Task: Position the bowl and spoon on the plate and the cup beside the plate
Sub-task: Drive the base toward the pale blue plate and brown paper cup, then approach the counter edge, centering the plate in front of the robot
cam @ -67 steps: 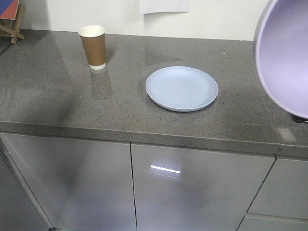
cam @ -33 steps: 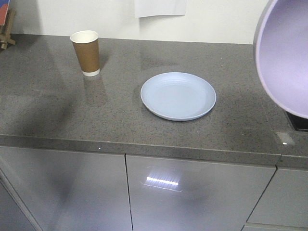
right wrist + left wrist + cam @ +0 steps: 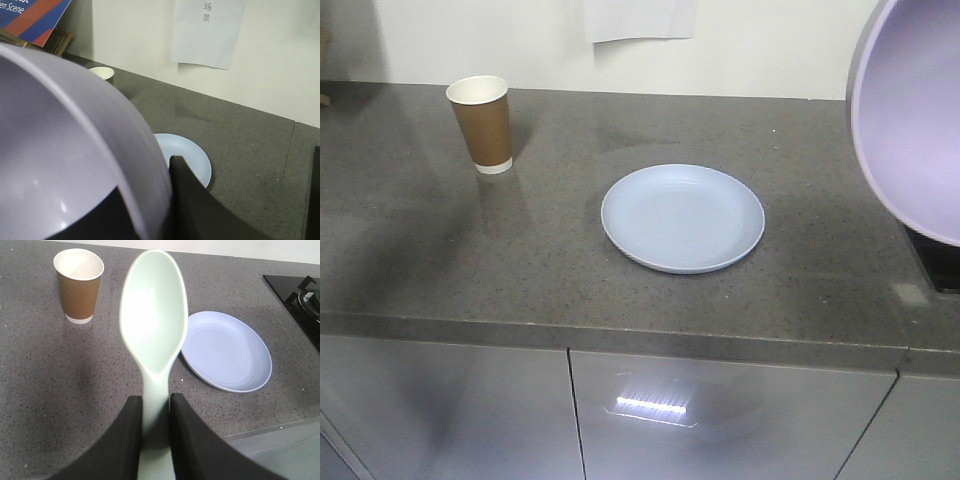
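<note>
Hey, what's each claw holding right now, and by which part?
The left claw grips the spoon by its handle; the right claw pinches the bowl at its rim.

The front view is looking down across the counter [image 3: 420,260] from beyond its front edge toward the wall [image 3: 770,50]. The left wrist view is peering closely past the spoon [image 3: 154,325], the right past the bowl [image 3: 60,140]; all are sharing the plate [image 3: 683,218] and cup [image 3: 482,125].

A white paper sheet [image 3: 207,32] taped to the wall carries the printed characters "场景". At the upper left, a blue and red poster [image 3: 30,12] shows the partial words "en Scene".
</note>
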Controlling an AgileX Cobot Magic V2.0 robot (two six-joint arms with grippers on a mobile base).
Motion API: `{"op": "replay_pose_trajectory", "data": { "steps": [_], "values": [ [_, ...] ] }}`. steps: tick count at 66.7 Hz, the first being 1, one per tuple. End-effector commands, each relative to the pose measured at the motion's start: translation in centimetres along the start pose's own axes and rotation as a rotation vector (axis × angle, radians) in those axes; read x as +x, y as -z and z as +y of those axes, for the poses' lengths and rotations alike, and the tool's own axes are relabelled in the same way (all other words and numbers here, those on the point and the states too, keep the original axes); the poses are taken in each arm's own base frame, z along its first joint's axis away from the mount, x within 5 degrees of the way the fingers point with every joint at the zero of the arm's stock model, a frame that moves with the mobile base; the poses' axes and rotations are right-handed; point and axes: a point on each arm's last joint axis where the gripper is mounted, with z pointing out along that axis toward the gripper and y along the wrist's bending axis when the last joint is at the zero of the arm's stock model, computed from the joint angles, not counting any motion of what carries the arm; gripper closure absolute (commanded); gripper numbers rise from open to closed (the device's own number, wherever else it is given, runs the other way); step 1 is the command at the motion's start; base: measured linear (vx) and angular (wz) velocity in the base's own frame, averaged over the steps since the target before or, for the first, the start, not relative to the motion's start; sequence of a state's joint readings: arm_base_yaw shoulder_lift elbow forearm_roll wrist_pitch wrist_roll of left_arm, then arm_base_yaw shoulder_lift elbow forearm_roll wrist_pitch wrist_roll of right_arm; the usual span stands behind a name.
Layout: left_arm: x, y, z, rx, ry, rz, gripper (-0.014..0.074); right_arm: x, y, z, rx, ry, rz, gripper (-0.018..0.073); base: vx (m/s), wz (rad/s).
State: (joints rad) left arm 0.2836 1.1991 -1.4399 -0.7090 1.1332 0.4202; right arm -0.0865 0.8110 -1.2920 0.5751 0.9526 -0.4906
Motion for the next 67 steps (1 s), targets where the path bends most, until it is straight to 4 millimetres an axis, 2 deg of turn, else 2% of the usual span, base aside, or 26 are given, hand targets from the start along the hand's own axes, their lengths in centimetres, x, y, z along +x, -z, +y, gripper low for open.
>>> {"op": "replay_pose_trajectory", "data": {
  "steps": [1, 67],
  "values": [
    [-0.97, 1.12, -1.02, 0.025, -0.005, -0.096, 0.0603, -1.26, 0.48, 0.03, 0.014, -0.004, -0.091, 0.0562, 0.08, -0.02],
    [-0.97, 1.12, -1.02, 0.025, -0.005, -0.096, 0.0603, -1.26, 0.48, 0.03, 0.014, -0.004, -0.091, 0.0562, 0.06, -0.03]
  ]
}}
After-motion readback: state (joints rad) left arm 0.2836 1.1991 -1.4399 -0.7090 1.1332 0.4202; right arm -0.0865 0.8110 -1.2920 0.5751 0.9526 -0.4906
